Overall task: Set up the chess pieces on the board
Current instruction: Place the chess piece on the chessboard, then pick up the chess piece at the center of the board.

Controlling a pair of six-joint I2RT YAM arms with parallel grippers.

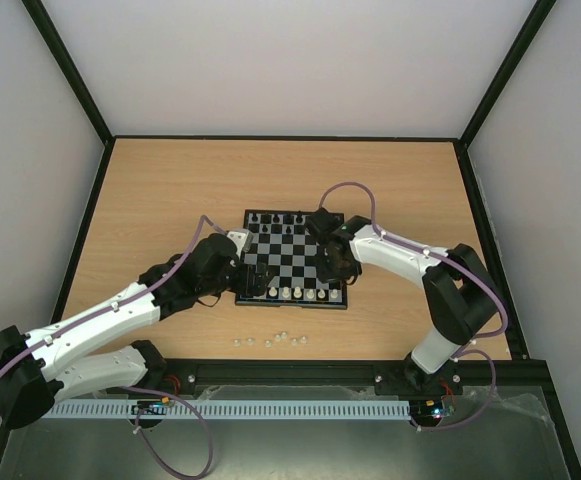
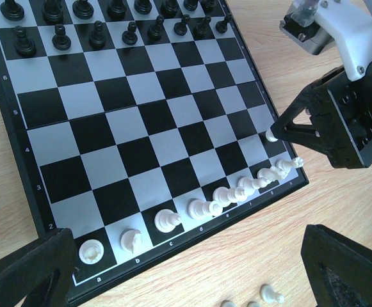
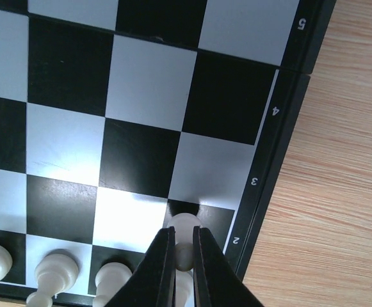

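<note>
Your right gripper (image 3: 180, 235) pinches a white pawn (image 3: 184, 222) at the right edge of the board (image 3: 262, 185); the left gripper (image 2: 189, 256) is wide open, empty.

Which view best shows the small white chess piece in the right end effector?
Right wrist: the small white chess piece sits close up in the right end effector. Left wrist shows it tiny; top view hides it.

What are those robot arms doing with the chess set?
They're setting up the white side. The right arm has its jaws shut on a small white piece just above the board, beside the white back row. The left arm hovers with open jaws. More white pieces wait on the table.
</note>
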